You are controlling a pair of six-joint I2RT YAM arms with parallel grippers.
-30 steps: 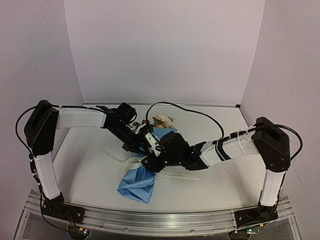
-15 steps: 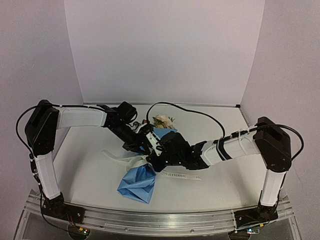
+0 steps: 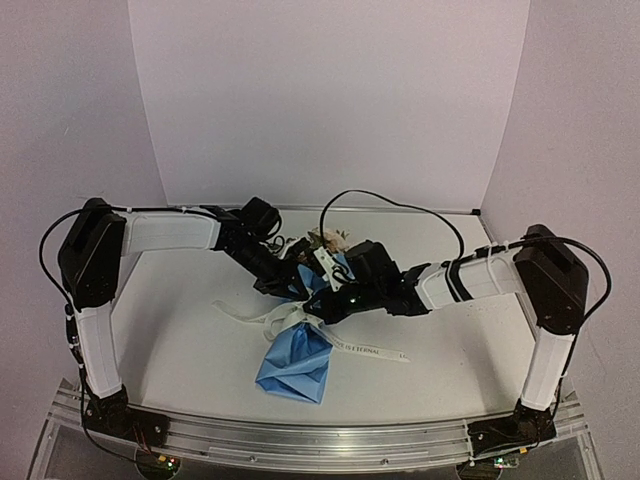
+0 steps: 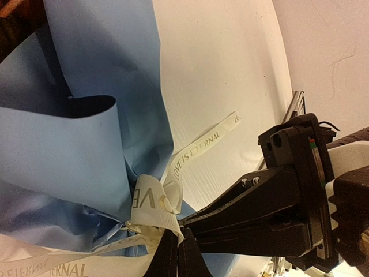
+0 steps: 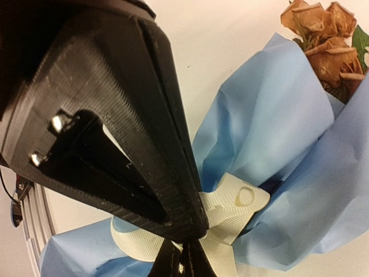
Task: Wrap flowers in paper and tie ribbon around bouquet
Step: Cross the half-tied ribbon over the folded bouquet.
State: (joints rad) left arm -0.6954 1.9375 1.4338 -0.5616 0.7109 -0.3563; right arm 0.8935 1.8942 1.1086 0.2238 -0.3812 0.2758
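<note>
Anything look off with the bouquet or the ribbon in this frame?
Mildly. The paper is crumpled and creased at its near end, not a neat cone, and the ribbon trails two loose tails flat on the table, one each side of the knot. Nothing looks torn or spilled.

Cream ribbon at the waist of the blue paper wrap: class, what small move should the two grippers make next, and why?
Probably draw the left gripper and right gripper gently apart. Both look shut on the cream fabric ribbon at its knot, which sits loose and loopy on the light-blue paper wrap, so pulling should cinch it.
</note>
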